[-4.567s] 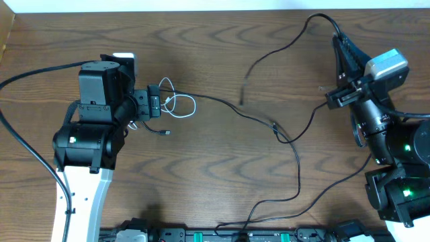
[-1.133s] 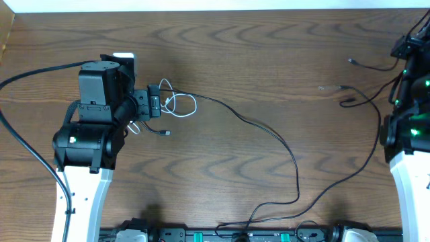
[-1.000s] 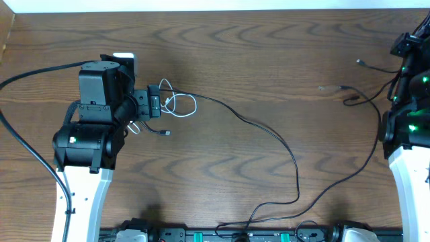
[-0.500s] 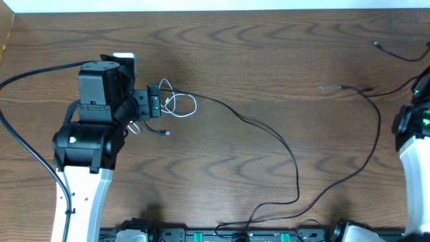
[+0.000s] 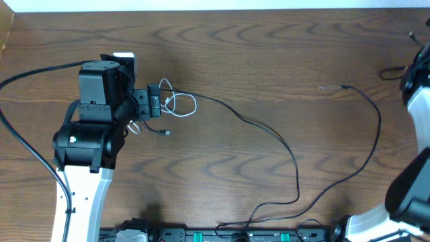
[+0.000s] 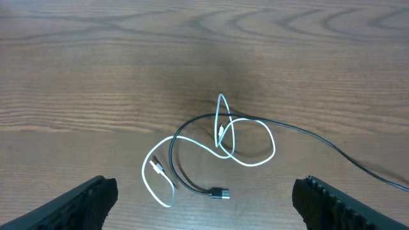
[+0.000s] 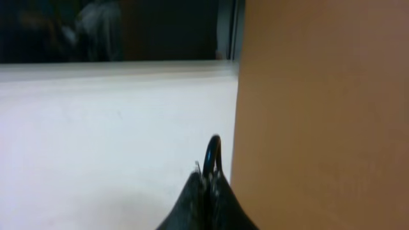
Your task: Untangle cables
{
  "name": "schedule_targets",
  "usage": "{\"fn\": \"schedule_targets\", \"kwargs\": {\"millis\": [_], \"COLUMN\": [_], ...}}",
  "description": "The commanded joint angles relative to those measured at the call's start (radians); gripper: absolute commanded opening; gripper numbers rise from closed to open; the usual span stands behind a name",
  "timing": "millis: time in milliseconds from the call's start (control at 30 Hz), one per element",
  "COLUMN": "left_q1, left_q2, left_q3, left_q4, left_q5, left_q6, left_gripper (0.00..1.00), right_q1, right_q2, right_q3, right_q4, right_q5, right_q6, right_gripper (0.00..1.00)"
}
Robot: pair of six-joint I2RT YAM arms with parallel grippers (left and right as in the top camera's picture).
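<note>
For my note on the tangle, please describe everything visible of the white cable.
The white cable is thin and short, and it looks like plastic. It lies on the wooden table in a few loose loops, with two small plug ends showing. The black cable crosses through its loops and touches it.

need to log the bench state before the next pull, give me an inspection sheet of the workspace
surface: wooden table, brown top
job's things: white cable in small loops, crossed with one end of the black cable; the black cable runs on in long curves across the table's right half
clutter: nothing seen
grippers: left gripper open, facing the tangle, touching neither cable; right gripper shut, a thin black loop pinched at its tips, part of another black cable, not the one in the tangle
cables: thick arm cable trails off the left edge
surroundings: pale strip beyond the table's far edge
</note>
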Motion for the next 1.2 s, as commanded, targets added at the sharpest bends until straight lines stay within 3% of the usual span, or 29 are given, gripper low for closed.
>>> {"fn": "schedule_targets", "kwargs": {"millis": [0,533,567,600,667,700,733,1167], "left_q1": [0.001,0.001,0.001,0.001,0.001,0.001,0.001,0.001], "left_q2": [0.002,0.002,0.002,0.002,0.002,0.002,0.002,0.002], "left_q3": [0.009,0.009,0.009,0.009,0.009,0.009,0.009,0.009], "left_q4": [0.0,0.0,0.0,0.0,0.0,0.0,0.0,0.0], "left_q5": [0.002,0.002,0.002,0.002,0.002,0.002,0.002,0.002], "left_q6": [0.006,0.006,0.006,0.006,0.006,0.006,0.006,0.006], "left_gripper": [0.93,0.92,0.92,0.93,0.93,0.93,0.92,0.93], "right_q1": [-0.029,-0.121,-0.126,-0.13,-0.136,-0.138,-0.138,-0.111], "right_q2": [0.109,0.22,0.22,0.22,0.22,0.219,0.219,0.151], "right_q3": [0.119,0.162,0.162,0.162,0.162,0.162,0.162,0.162], "right_q4": [-0.098,-0.474,-0.508,-0.535,-0.587,-0.61,-0.628,-1.013], "right_q5": [0.027,0.0,-0.017,-0.035,-0.084,-0.108,-0.126,-0.266], "right_q6": [-0.022,0.025,0.025,0.025,0.025,0.025,0.025,0.025], "right_gripper": [0.01,0.01,0.06,0.18,0.52,0.89,0.99,0.99]}}
